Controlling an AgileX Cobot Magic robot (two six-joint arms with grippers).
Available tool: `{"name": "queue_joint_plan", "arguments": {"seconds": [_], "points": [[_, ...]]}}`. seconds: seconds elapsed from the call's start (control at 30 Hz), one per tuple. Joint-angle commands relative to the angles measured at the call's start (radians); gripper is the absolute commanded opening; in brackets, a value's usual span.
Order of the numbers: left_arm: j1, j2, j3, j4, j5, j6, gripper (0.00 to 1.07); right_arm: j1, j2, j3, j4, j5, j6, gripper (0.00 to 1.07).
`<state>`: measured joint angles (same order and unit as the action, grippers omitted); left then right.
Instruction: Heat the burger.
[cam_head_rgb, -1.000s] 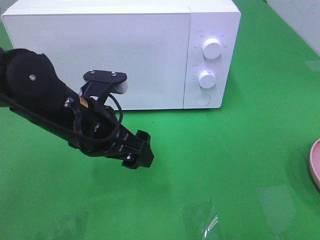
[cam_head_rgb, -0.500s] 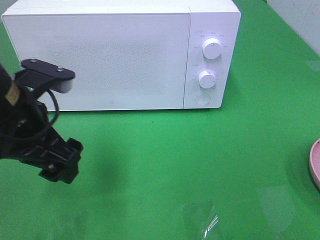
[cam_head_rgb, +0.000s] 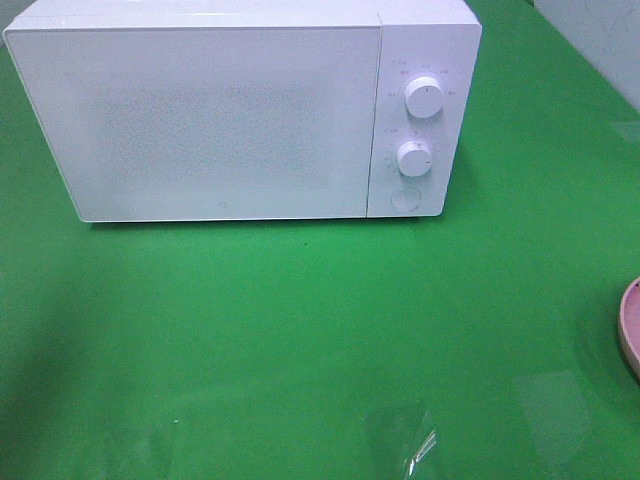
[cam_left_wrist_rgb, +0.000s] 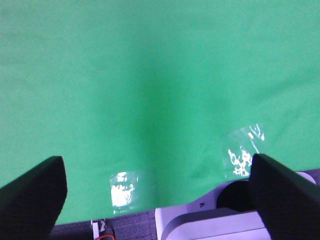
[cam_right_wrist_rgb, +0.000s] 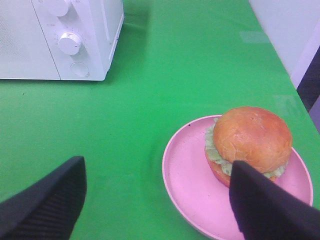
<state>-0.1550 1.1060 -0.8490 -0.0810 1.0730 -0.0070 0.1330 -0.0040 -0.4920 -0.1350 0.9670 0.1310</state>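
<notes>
Left arm gone from overhead view | both jaws spread, empty | burger (cam_right_wrist_rgb: 248, 142) on pink plate (cam_right_wrist_rgb: 187, 175)

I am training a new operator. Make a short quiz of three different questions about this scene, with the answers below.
1. True or false: the microwave door is shut.
2. Where does the burger sit? A) inside the microwave B) on the pink plate C) directly on the green table
3. Fill in: the right end effector is ____ and grips nothing.

Key:
1. True; the door lies flush with the front panel.
2. B; it sits toward one side of the plate.
3. Open; its fingers stand wide apart, and so do those of the left end effector.
</notes>
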Motion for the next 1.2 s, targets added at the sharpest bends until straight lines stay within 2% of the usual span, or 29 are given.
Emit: {"name": "queue_joint_plan", "arguments": {"seconds": [0.03,0.1,0.17,0.27,0.33,0.37,0.4,0.43,0.47,0.5,0.53,0.63,0.7,0.87,0.9,1.2], "points": [[0.009,-0.056,0.049,0.007,0.021,0.007,0.91,-0.006,-0.027,0.001,-0.003,-0.007,-0.006,0.75],[0.009,-0.085,0.075,0.008,0.021,0.007,0.91,-0.006,-0.027,0.001,-0.003,-0.007,-0.006,0.75],[0.009,-0.212,0.171,0.027,0.016,0.007,0.91,-0.006,-0.027,0.001,-0.003,-0.007,-0.006,0.75],[0.009,-0.247,0.193,0.034,0.015,0.007,0.91,-0.006,-0.027,0.001,-0.003,-0.007,-0.006,0.75],[0.009,-0.306,0.227,0.044,0.014,0.027,0.91,-0.006,-0.027,0.001,-0.003,-0.007,-0.006,0.75],[0.009,-0.384,0.268,0.044,0.01,0.067,0.91,-0.006,-0.027,0.001,-0.003,-0.007,-0.006,0.75],[0.009,-0.384,0.268,0.044,0.01,0.067,0.91,-0.006,-0.027,0.001,-0.003,-0.007,-0.006,0.75],[0.009,-0.462,0.307,0.04,0.009,0.103,0.91,-0.006,-0.027,0.001,-0.003,-0.007,-0.006,0.75],[0.009,-0.462,0.307,0.04,0.009,0.103,0.91,-0.006,-0.027,0.001,-0.003,-0.007,-0.006,0.75],[0.009,-0.539,0.333,0.032,0.003,0.115,0.91,-0.006,-0.027,0.001,-0.003,-0.007,-0.005,0.75],[0.009,-0.604,0.328,0.029,0.002,0.114,0.91,-0.006,-0.027,0.001,-0.003,-0.007,-0.005,0.75],[0.009,-0.631,0.33,0.024,0.002,0.114,0.91,-0.006,-0.027,0.001,-0.003,-0.007,-0.005,0.75],[0.009,-0.75,0.33,0.004,0.002,0.111,0.91,-0.006,-0.027,0.001,-0.003,-0.007,-0.005,0.75],[0.009,-0.877,0.33,-0.015,0.002,0.111,0.91,-0.006,-0.027,0.001,-0.003,-0.007,-0.005,0.75],[0.009,-0.941,0.33,-0.015,0.002,0.111,0.91,-0.006,-0.027,0.001,-0.003,-0.007,-0.005,0.75],[0.018,-1.108,0.33,-0.036,0.002,0.108,0.91,-0.006,-0.027,0.001,-0.003,-0.007,-0.005,0.75]]}}
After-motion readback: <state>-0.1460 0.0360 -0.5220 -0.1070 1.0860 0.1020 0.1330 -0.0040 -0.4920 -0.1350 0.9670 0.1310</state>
